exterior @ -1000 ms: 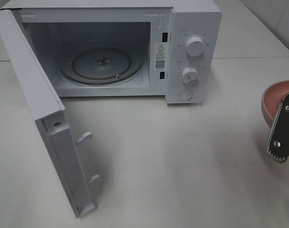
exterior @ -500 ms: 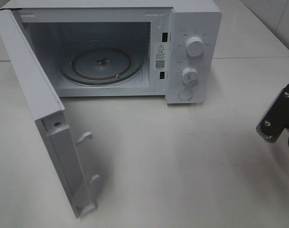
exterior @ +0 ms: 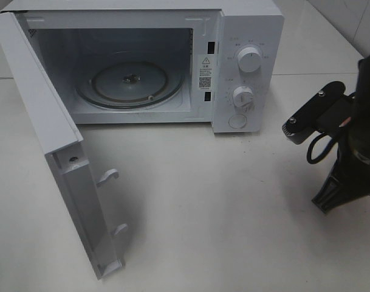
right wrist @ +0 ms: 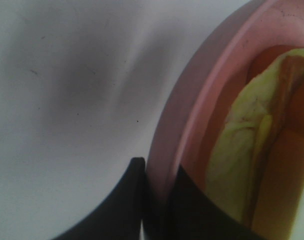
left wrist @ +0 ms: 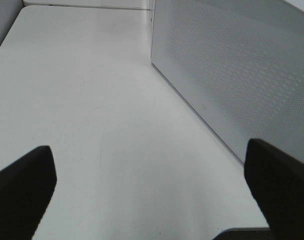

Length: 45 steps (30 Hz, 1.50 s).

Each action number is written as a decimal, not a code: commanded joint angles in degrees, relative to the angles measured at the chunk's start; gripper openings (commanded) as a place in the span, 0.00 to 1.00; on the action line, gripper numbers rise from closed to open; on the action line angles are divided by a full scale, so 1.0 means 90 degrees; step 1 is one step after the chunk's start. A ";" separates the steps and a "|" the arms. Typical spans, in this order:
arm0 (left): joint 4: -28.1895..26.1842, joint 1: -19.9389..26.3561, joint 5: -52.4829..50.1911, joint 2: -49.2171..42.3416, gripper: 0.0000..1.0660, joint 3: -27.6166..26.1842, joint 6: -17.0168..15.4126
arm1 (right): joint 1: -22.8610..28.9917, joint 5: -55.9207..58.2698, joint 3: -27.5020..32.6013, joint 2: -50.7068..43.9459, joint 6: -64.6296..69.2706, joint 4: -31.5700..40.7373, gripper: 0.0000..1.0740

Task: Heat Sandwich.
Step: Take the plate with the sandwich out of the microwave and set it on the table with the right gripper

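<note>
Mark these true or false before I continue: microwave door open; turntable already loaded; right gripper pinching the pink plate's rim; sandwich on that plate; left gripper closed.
1. The microwave door stands open. True.
2. The glass turntable already carries food. False: it is bare.
3. The right gripper is clamped on the rim of the pink plate. True: one finger sits outside the rim and one inside.
4. The sandwich lies on that plate. True.
5. The left gripper is closed. False: its fingers stand wide apart over bare table beside the door, holding nothing.
</note>
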 commanded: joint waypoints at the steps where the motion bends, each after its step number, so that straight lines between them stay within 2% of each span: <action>1: -0.0019 -0.0006 -0.0089 -0.0089 0.92 0.0025 -0.0006 | -0.0102 0.0242 -0.0236 0.0306 0.0248 -0.0229 0.01; 4: -0.0019 -0.0006 -0.0089 -0.0089 0.92 0.0025 -0.0006 | -0.0223 0.0223 -0.0299 0.0446 0.0248 -0.0229 0.01; 21: -0.0019 -0.0006 -0.0089 -0.0089 0.92 0.0025 -0.0006 | -0.1770 -0.0388 -0.0325 0.1235 0.0592 -0.0573 0.01; 30: -0.0019 -0.0006 -0.0089 -0.0089 0.92 0.0025 -0.0006 | -0.2260 -0.0904 -0.0153 0.1630 0.1057 -0.0872 0.03; 45: -0.0019 -0.0006 -0.0089 -0.0089 0.92 0.0025 -0.0006 | -0.2330 -0.1350 0.0064 0.2292 0.1496 -0.1082 0.05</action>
